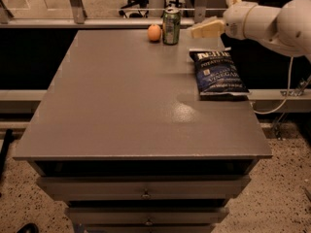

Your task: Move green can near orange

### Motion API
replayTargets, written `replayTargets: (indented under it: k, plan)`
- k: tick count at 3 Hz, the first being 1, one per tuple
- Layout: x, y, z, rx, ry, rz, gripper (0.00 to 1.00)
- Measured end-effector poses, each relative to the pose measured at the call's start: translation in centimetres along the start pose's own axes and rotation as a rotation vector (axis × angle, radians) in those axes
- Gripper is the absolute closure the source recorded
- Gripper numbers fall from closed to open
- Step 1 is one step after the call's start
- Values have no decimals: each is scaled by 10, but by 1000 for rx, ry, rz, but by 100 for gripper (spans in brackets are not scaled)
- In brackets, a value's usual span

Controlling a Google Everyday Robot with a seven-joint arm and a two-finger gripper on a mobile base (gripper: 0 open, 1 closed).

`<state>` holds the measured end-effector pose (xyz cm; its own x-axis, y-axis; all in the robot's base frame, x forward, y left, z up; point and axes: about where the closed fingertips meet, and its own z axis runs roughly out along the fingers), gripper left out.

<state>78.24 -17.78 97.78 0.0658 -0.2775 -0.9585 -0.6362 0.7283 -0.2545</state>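
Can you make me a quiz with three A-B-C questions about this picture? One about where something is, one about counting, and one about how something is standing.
1. Where is the orange?
A. beside the green can, at the far edge
B. on the floor
C. alone at the near edge

2. How many things sit on the table?
A. one
B. three
C. five

3. How is the green can?
A. lying on its side
B. crushed flat
C. standing upright

Answers:
1 A: the orange sits right next to the can.
2 B: orange, can and chip bag.
3 C: its silver top faces up. The gripper hovers beside it, not touching.
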Motion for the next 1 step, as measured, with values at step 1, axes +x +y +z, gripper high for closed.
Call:
replayTargets:
  k: [1]
  plan:
    - [5, -12, -37, 35, 0, -24, 0]
